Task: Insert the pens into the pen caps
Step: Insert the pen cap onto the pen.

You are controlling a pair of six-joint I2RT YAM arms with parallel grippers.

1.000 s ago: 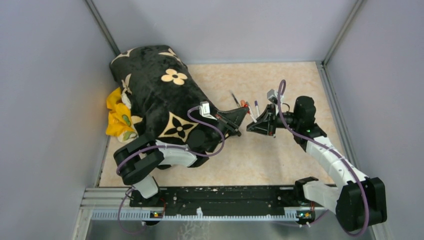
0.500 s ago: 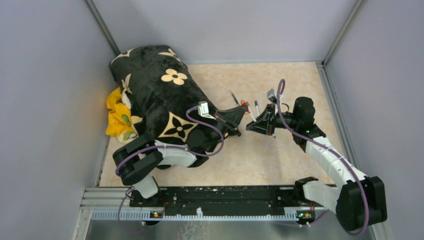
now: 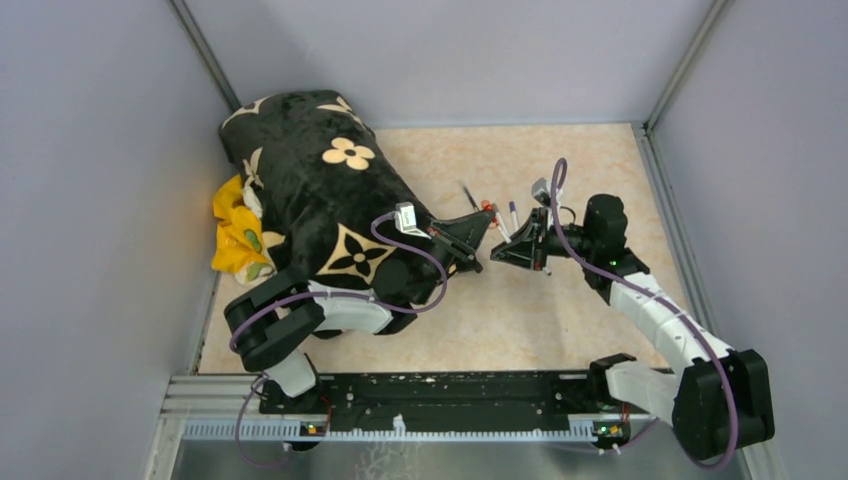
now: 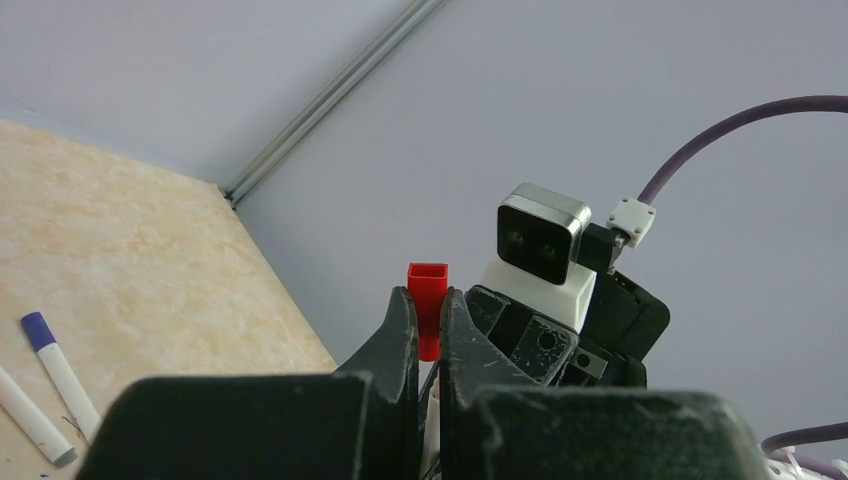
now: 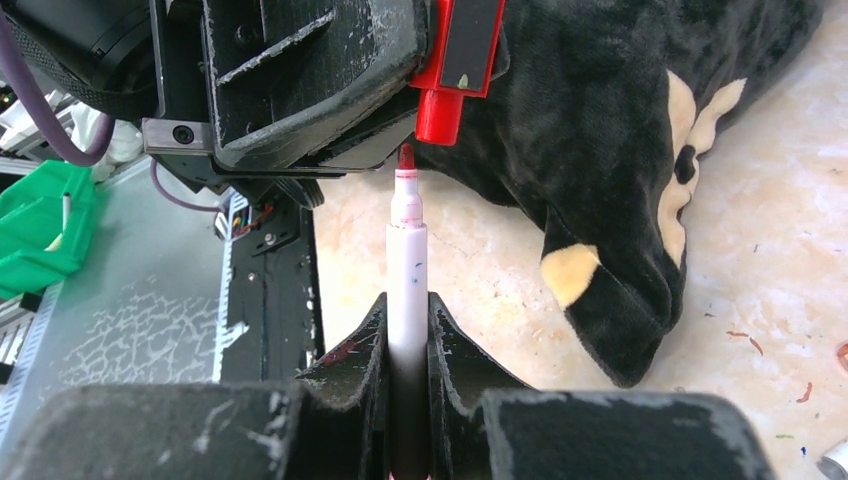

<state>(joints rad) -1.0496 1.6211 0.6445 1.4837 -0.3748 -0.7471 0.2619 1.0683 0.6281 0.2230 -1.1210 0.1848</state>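
Pinching a white pen (image 5: 407,260), the right gripper (image 5: 407,302) is holding still, lining its tip just under the red cap (image 5: 440,115) at 12 o'clock, pinched in the left gripper (image 4: 428,300).

Lighting even and diffuse from overhead, with no glare and only faint soft shadows on the table (image 3: 520,320). Overhead view sharp throughout; the dark fabric (image 3: 320,190) shows little detail. Wrist views: the bodies of the left gripper (image 4: 428,297) and right gripper (image 5: 406,302) are dim and blurred at the bottom edge — red cap (image 4: 428,278) and pen (image 5: 406,250) crisp. Background beyond the pen slightly soft.
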